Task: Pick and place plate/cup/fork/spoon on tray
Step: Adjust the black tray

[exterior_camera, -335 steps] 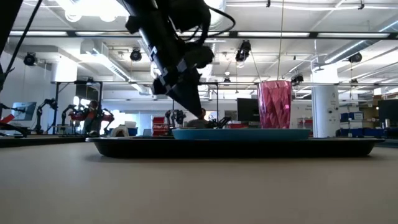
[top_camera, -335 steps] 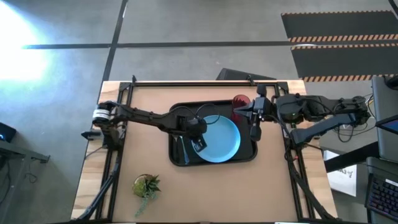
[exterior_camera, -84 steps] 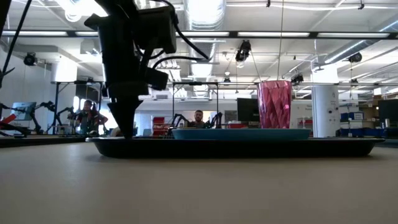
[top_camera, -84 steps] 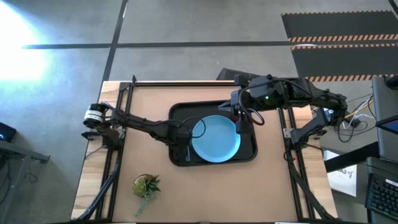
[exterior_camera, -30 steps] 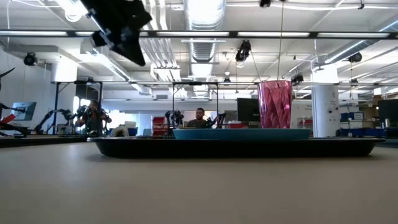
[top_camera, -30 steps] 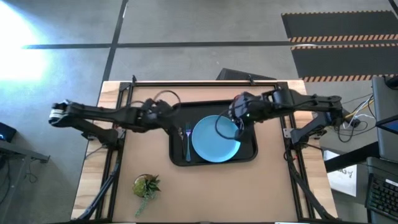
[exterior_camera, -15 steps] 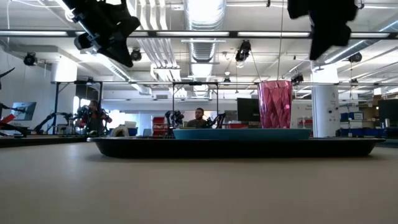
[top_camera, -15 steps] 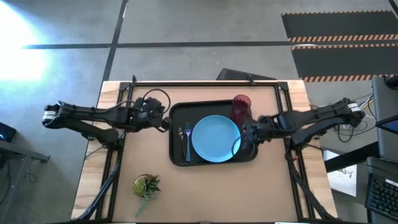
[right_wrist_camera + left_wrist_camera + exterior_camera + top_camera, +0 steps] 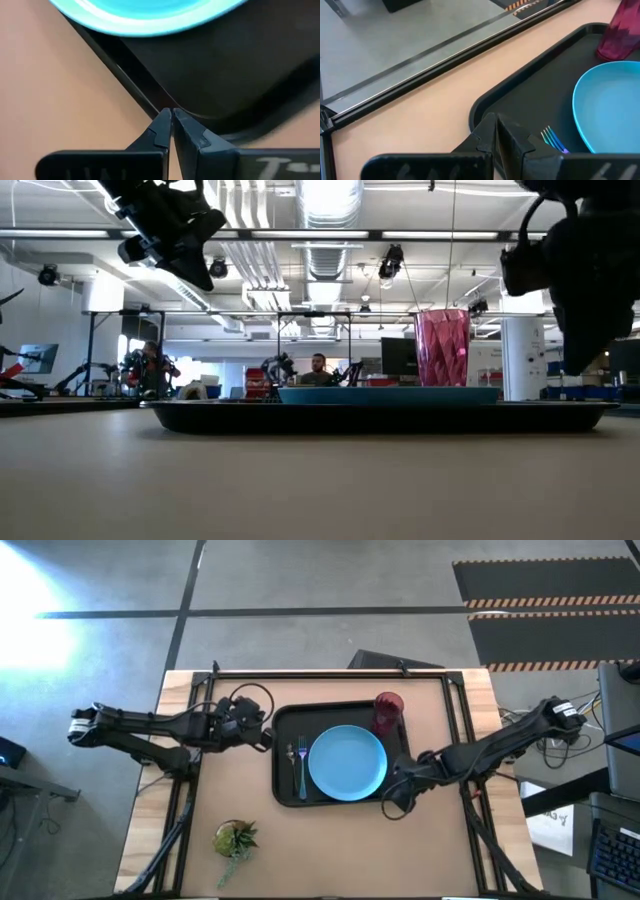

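Tray holds plate, cup, fork. Left gripper just outside its rim, right gripper at its corner: both pressed together, empty, likely clearing.

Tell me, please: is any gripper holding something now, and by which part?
Nothing is held. The left gripper and the right gripper are both shut and empty, raised near the tray.
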### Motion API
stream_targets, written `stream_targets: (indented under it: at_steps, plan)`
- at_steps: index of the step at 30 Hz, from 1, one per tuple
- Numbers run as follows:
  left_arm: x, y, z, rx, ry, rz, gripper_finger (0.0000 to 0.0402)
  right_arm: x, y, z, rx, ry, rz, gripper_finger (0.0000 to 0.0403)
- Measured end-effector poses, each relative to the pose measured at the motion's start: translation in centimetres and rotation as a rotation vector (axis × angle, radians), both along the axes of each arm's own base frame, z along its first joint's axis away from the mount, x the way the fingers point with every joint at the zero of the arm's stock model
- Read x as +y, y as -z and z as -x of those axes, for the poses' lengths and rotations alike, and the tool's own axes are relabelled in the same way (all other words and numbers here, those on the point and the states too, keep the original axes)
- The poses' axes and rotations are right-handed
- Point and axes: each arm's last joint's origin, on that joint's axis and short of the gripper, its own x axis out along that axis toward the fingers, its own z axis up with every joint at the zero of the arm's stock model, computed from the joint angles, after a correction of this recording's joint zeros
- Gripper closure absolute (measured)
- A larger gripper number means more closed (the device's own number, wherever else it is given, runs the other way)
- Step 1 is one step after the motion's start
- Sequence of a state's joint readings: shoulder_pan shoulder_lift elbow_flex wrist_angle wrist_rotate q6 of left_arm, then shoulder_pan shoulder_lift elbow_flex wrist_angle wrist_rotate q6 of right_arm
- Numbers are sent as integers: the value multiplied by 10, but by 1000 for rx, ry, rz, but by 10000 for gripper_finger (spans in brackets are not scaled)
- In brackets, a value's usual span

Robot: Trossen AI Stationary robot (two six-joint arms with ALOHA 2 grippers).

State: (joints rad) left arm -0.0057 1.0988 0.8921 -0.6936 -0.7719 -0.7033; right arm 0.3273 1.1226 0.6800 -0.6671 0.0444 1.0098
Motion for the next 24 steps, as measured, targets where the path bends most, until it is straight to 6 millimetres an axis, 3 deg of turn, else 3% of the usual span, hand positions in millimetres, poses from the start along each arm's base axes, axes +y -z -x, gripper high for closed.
stream_targets:
  at_steps: [5, 24]
  plan:
    - [1, 0, 0, -5, -5, 0, 402, 0, 13, -2, -56, 8, -5, 394]
    - [1, 0, 0, -5, -3, 3, 402, -4, 22, 2, -62, 23, 131, 394]
